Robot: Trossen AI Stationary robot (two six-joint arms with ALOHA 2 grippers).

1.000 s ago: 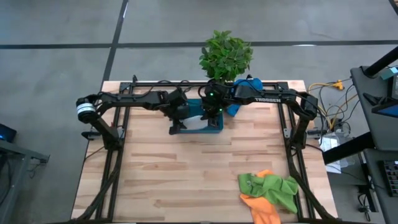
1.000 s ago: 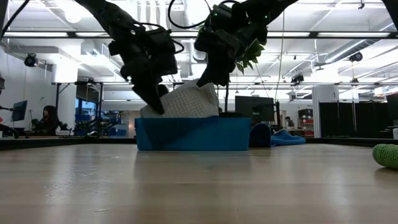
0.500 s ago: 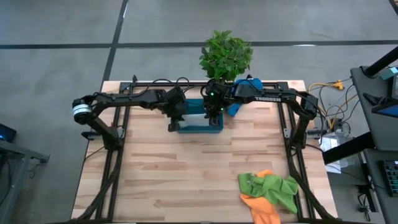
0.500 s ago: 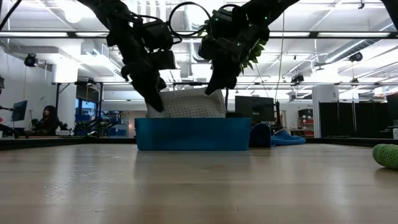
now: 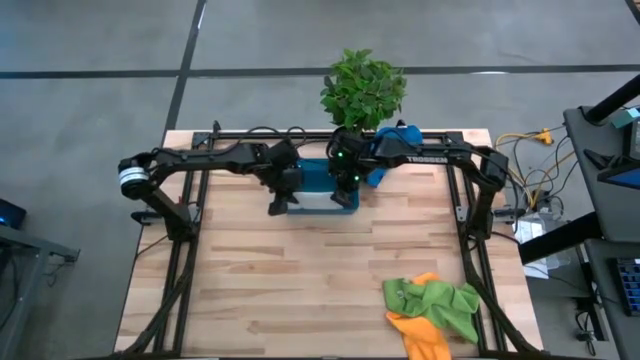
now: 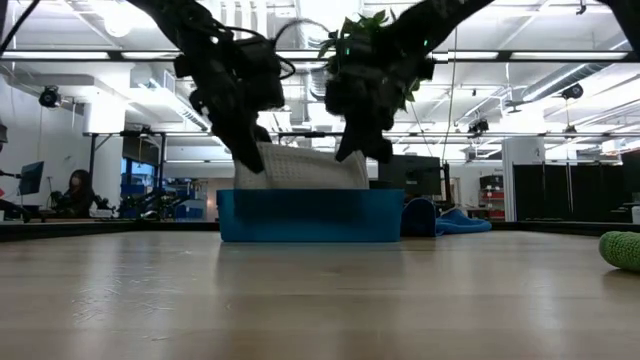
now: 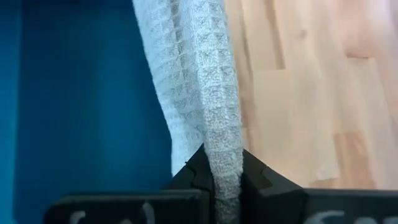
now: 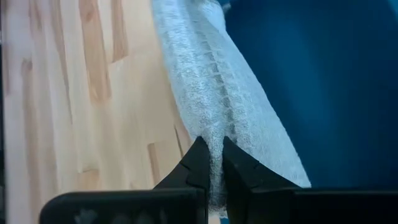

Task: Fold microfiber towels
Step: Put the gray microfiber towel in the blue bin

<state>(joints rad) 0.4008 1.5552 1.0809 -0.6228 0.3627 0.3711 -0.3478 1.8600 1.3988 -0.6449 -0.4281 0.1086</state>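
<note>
A grey-white microfiber towel [image 6: 300, 166] is held up over the blue tray [image 6: 310, 217], stretched between my two grippers. My left gripper [image 6: 252, 160] is shut on its left end, and my right gripper [image 6: 358, 150] is shut on its right end. In the high view the towel [image 5: 315, 200] hangs along the tray's near wall. The tray wall hides its lower edge. A blue towel [image 5: 398, 140] lies at the far edge. A lime green towel [image 5: 438, 300] lies on an orange one [image 5: 418, 332] at the near right. My left gripper pinches a bunched fold at the towel's upper left corner [image 7: 215, 155] between its two fingers, slanting down from the left. The towel runs away from the fingers, nearly level. My right gripper pinches a bunched fold at the towel's upper right corner [image 8: 214, 140] between its two fingers, slanting down from the right. The cloth hangs below into the tray.
A green potted plant [image 5: 362, 88] stands just beyond the table's far edge behind the tray. Bare wooden table [image 5: 300, 270] lies between the tray and the near edge. The arms' black frame [image 5: 470, 200] runs along both sides.
My right gripper has gone down and rolled, lowering the towel's right end. The towel, tilted with its right end high a second ago, now hangs about level over the tray. My left gripper has taken hold of the towel's upper left corner.
</note>
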